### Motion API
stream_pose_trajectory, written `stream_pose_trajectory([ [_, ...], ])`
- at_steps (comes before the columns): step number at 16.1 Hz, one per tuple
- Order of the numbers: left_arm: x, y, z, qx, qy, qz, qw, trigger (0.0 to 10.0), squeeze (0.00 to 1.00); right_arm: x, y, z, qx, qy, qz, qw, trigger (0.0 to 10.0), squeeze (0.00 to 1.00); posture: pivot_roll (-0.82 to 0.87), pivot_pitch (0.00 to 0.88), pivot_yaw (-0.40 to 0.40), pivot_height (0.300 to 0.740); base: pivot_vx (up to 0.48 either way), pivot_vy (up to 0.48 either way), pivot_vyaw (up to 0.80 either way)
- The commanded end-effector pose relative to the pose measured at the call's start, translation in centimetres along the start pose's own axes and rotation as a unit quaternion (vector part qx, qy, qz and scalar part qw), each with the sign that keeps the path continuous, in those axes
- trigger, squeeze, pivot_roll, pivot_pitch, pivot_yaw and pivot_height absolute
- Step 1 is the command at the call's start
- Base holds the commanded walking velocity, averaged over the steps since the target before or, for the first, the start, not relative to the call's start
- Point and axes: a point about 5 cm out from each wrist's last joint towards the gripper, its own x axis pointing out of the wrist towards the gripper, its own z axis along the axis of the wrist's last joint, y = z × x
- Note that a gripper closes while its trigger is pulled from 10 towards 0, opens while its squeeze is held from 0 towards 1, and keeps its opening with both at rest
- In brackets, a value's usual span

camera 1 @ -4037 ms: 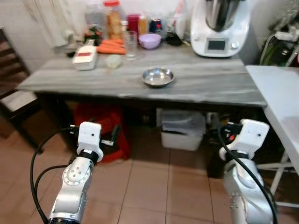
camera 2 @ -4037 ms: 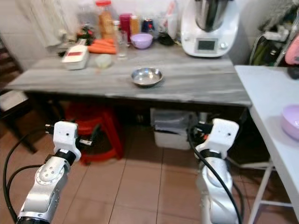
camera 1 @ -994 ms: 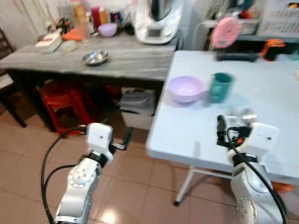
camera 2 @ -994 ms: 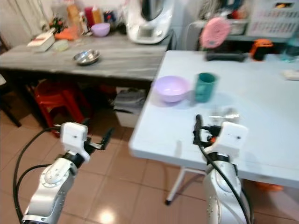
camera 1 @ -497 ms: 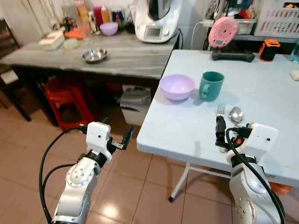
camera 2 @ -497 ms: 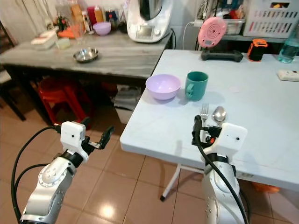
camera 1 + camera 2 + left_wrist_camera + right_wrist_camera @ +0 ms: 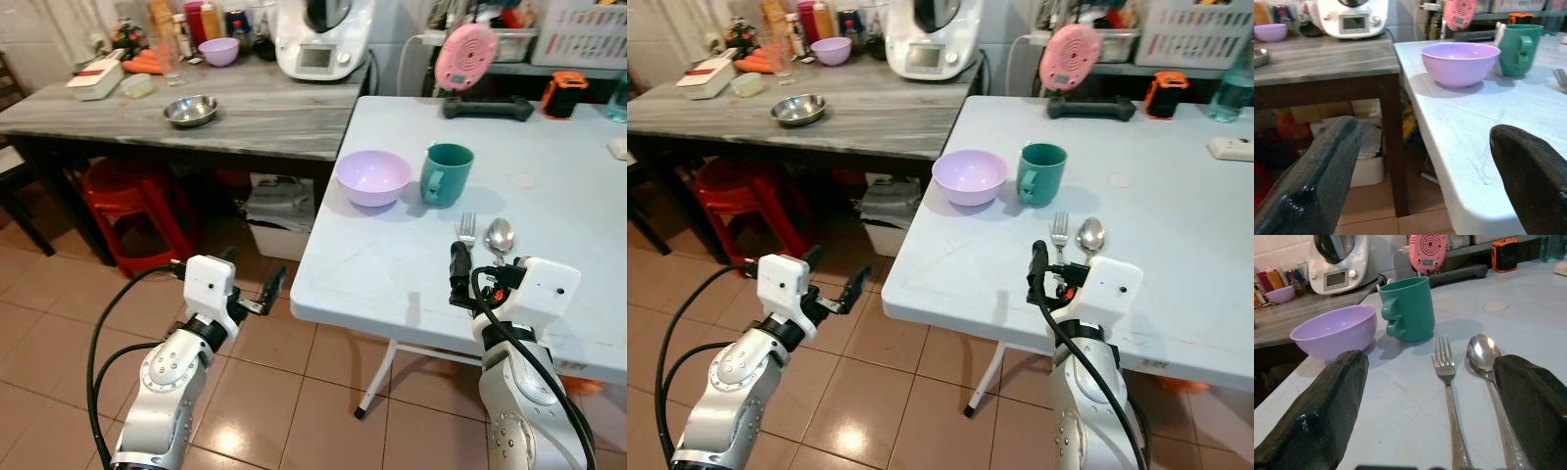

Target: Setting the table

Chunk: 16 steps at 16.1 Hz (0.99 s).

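Observation:
On the white table (image 7: pixel 392 264) stand a purple bowl (image 7: pixel 373 177) and a teal mug (image 7: pixel 446 174) side by side near its left edge. A fork (image 7: pixel 464 232) and a spoon (image 7: pixel 500 236) lie parallel just in front of the mug. My right gripper (image 7: pixel 1435 431) is open and hovers low over the table's front edge, with the handles of the fork (image 7: pixel 1448 382) and spoon (image 7: pixel 1488 367) lying between its fingers' lines. My left gripper (image 7: pixel 253 284) is open and empty, held over the floor to the left of the table.
A grey wooden counter (image 7: pixel 147 122) on the left carries a steel bowl (image 7: pixel 191 110), a white kitchen appliance (image 7: pixel 323 39) and jars. A red stool (image 7: pixel 132 211) and a white box (image 7: pixel 279 220) sit beneath it. A pink round object (image 7: pixel 466 57) stands at the table's back.
The camera has swung right from the grey counter to the white table, then steadied. Both arms keep the same raised pose with fingers open.

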Motion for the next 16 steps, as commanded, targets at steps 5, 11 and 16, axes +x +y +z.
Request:
stream_pose_trajectory([
  [5,-0.2,-0.1,0.1,0.001,-0.001,-0.004,1.000,10.0,0.00,0.1,0.5,0.2,0.001,-0.001,0.012,1.000,10.0,0.00,-0.03,0.000,0.060,0.740,0.096,0.000,0.00],
  [11,-0.1,-0.3,0.1,-0.001,-0.001,-0.011,1.000,10.0,0.00,0.2,0.6,0.2,0.000,-0.002,0.013,1.000,10.0,0.00,-0.03,0.000,0.057,0.740,0.297,0.000,0.00],
  [16,-0.4,0.2,0.5,0.002,-0.007,-0.004,1.000,10.0,0.00,-0.2,1.8,0.9,-0.068,-0.033,0.063,0.995,10.0,0.00,-0.03,0.000,0.059,0.740,0.323,0.000,0.00],
])
